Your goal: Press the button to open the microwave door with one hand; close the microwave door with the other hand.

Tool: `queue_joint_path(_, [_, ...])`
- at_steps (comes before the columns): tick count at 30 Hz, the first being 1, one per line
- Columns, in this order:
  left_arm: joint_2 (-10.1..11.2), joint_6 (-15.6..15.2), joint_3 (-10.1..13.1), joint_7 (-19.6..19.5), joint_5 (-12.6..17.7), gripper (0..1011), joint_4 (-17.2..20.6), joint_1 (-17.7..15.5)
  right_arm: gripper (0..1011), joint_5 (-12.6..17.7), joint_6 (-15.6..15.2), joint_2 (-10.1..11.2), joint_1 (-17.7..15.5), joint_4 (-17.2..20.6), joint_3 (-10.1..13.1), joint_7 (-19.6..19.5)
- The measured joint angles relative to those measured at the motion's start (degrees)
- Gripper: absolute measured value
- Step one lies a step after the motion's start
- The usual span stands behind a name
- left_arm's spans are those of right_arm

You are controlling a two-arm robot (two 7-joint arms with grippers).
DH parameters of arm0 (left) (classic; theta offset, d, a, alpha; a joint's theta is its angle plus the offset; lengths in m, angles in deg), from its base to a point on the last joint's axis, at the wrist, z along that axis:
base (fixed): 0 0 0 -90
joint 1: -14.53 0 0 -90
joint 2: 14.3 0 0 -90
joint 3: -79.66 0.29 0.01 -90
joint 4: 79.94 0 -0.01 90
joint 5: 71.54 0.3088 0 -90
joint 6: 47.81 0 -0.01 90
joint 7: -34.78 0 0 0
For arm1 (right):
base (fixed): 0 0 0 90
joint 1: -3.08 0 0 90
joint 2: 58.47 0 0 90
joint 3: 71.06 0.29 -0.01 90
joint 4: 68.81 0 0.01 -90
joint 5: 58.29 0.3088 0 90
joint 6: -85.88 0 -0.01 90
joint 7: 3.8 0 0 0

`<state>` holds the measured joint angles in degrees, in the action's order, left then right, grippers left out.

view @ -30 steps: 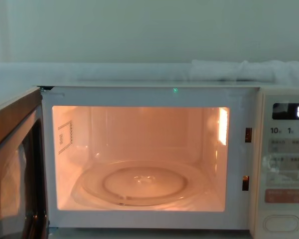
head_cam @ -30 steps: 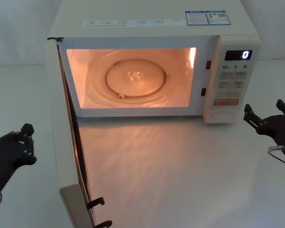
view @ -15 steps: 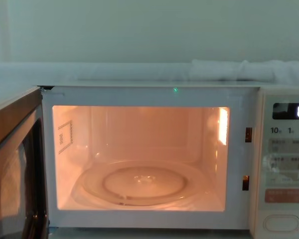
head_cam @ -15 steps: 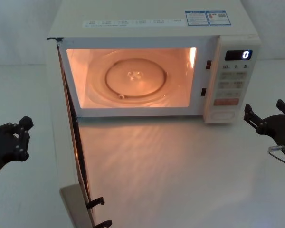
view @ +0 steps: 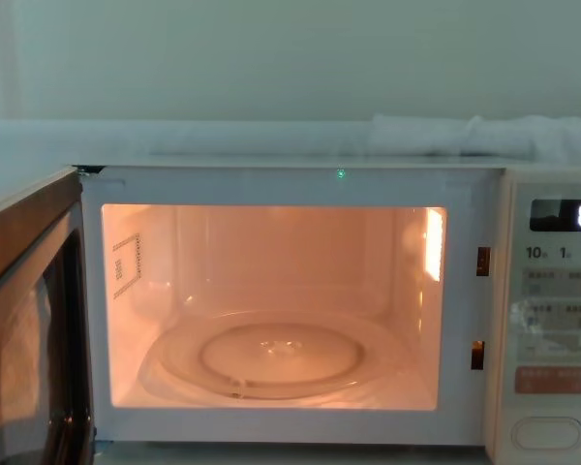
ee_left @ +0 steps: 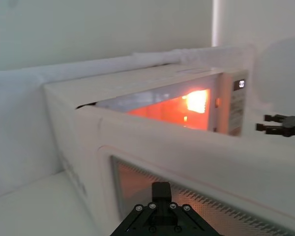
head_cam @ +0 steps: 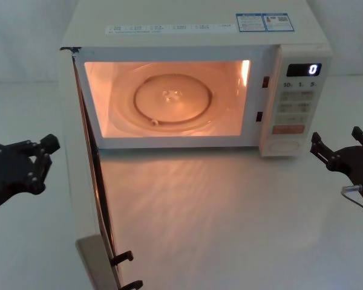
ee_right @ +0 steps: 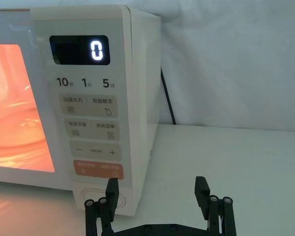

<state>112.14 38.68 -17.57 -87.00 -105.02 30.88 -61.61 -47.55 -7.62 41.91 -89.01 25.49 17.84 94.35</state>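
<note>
The microwave door (head_cam: 81,181) stands swung wide open toward me on the left, its inner side at the left of the chest view (view: 29,339). My left gripper (head_cam: 43,164) hovers closed just left of the door's outer face, a short gap away; its wrist view looks at the door's window (ee_left: 196,206). The cream pill-shaped button (head_cam: 282,145) sits lowest on the panel, also in the chest view (view: 547,434). My right gripper (head_cam: 337,142) is open, holding nothing, to the right of the panel and a little in front of the button (ee_right: 94,192), fingers spread (ee_right: 157,184).
The cavity (head_cam: 169,99) is lit orange with a glass turntable (head_cam: 172,98) inside. The display (ee_right: 96,50) reads 0. Two latch hooks (head_cam: 124,257) stick out of the door's free edge. A black cord (ee_right: 167,98) runs behind the microwave. White table (head_cam: 230,217) lies in front.
My left gripper has moved right and slightly up, closer to the door's outer face. The right gripper and the door have stayed where they were.
</note>
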Motion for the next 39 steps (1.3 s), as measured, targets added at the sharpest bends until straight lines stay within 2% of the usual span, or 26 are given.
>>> queue_joint_path(8, [1.99,-0.19,4.18,-2.45,-0.71,0,-0.49,-3.1,1002,0.0,0.0,0.0,0.0,0.0,0.01,0.0])
queue_joint_path(16, [1.75,0.17,11.44,-3.98,-0.19,0,-1.35,-9.12,1002,0.0,0.0,0.0,0.0,0.0,0.0,0.01])
queue_joint_path(19, [0.77,0.34,14.68,-4.21,0.11,0,-1.68,-11.81,1002,0.0,0.0,0.0,0.0,0.0,0.0,0.0])
queue_joint_path(22, [0.37,0.4,15.8,-4.24,0.24,0,-1.8,-12.67,1002,0.0,0.0,0.0,0.0,0.0,0.0,0.01])
queue_joint_path(27, [-1.35,0.32,19.92,-3.85,0.94,0,-2.84,-15.62,1002,0.0,0.0,0.0,0.0,0.0,0.0,0.0])
queue_joint_path(33, [-4.24,-0.52,24.65,-0.76,2.63,0,-5.19,-18.91,1002,0.0,0.0,0.0,0.0,0.0,0.0,0.0])
queue_joint_path(34, [-4.24,-0.52,24.65,-0.76,2.63,0,-5.19,-18.91,1002,0.0,0.0,0.0,0.0,0.0,0.0,0.0])
queue_joint_path(39, [-6.81,-1.7,28.0,2.73,3.66,0,-6.99,-20.81,1002,0.0,0.0,0.0,0.0,0.0,0.0,0.0])
